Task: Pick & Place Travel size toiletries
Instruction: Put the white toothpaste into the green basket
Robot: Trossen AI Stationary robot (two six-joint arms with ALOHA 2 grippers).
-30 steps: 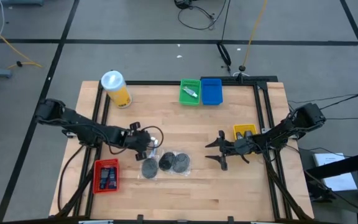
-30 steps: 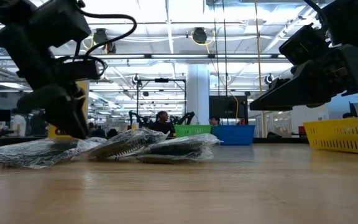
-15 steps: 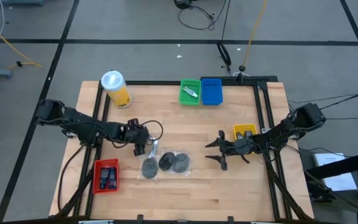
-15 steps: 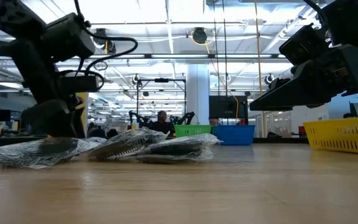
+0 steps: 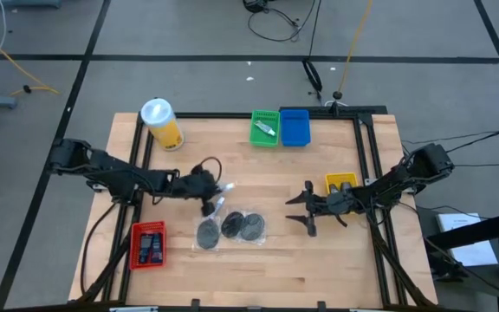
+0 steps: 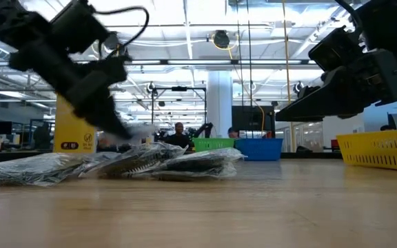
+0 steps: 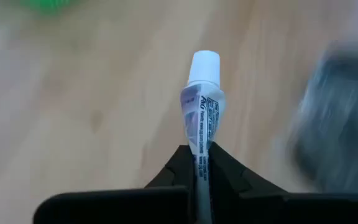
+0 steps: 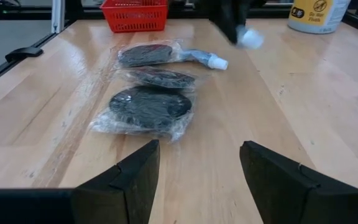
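Left gripper (image 5: 216, 192): clenched on a small white-capped tube (image 7: 201, 99), the flat crimped end pinched between the fingers, the cap pointing forward and away from the wrist. The tube was carried clear of the table (image 5: 258, 260), just above and beside the wrapped items.

Three dark round discs (image 5: 230, 227), each in clear wrapping: lying in a row on the table directly below and near the left gripper, touching or overlapping one another. A second tube with a white cap (image 8: 205, 59) lay on the table at the left end of that row, against the leftmost disc.

Right gripper (image 5: 306, 209): released, fingers spread wide, hovering over bare wood well apart from the discs, which lay ahead of its fingertips.

Red tray (image 5: 148, 244): to the left of the left gripper, near the table's front edge, holding dark items.

Yellow tray (image 5: 340, 183): just behind the right gripper.

Green tray (image 5: 265, 127) and blue tray (image 5: 294, 126): side by side at the far edge.
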